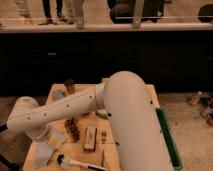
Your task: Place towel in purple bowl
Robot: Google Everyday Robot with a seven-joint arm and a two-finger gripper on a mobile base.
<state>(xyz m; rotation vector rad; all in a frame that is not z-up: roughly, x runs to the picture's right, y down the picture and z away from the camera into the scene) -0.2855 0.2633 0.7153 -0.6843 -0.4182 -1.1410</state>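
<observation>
Pincer (53, 143) hangs low over table (34, 161), arm (75, 105) sharply bent above it.

Table (32, 159): dark cup (69, 86) at far edge; green tray (167, 137) along right edge; brush (75, 162) at near edge; box (90, 138) mid-table. Gripper (52, 142) near left edge.

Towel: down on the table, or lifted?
On the table, it seems: the towel lies crumpled at its near-left corner, under the pincer.

We see a cream-white robot arm (75, 107) above a tan wooden table (35, 161). Its pale gripper (51, 143) sits low at left; right of it, a dark reddish-brown ridged block (73, 130), farther right a green-rimmed tray (168, 140).
</observation>
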